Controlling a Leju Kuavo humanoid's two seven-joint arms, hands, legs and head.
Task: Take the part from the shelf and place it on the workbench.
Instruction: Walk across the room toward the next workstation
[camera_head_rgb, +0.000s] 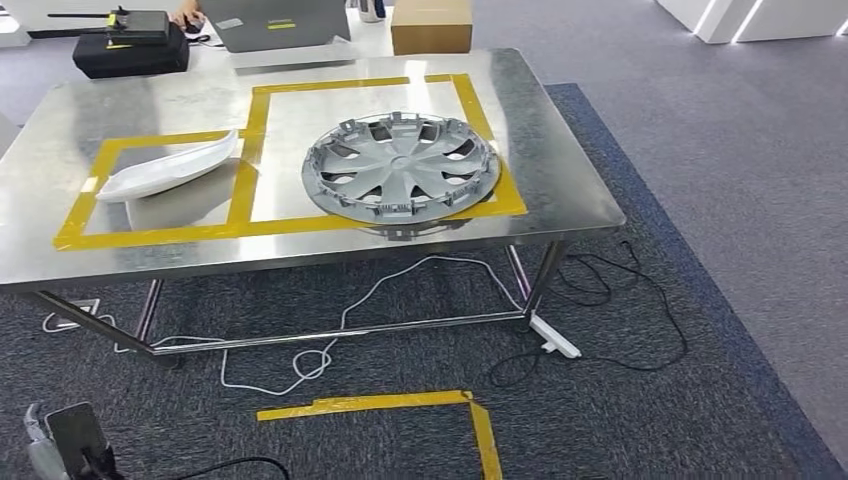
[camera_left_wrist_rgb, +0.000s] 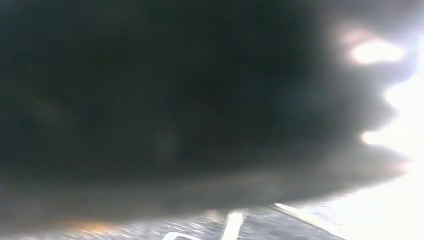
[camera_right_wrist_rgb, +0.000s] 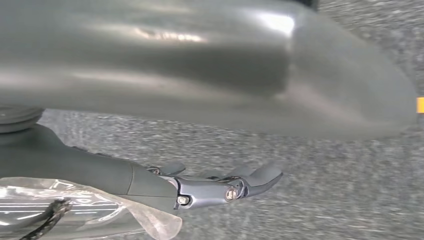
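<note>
Left hand (camera_head_rgb: 62, 440) cut off at the near frame corner, fingers unreadable; left wrist view a dark blur; right hand (camera_right_wrist_rgb: 220, 187) over grey carpet, fingers extended, gripping nothing; yellow tape corner (camera_head_rgb: 400, 405) on floor; steel workbench (camera_head_rgb: 560, 180) beyond; grey wheel cover (camera_head_rgb: 400, 167) lies flat inside taped rectangle, white part (camera_head_rgb: 165, 170) beside it; cardboard box (camera_head_rgb: 431, 25) behind, no legible writing.

The right hand (camera_right_wrist_rgb: 220, 187), with its thick grey thumb and darker metal fingers (camera_right_wrist_rgb: 260, 177), reaches out nearly straight and level, fingers close together and holding nothing. The left hand (camera_head_rgb: 65, 445) hangs low at the robot's left side; its fingers cannot be made out.
</note>
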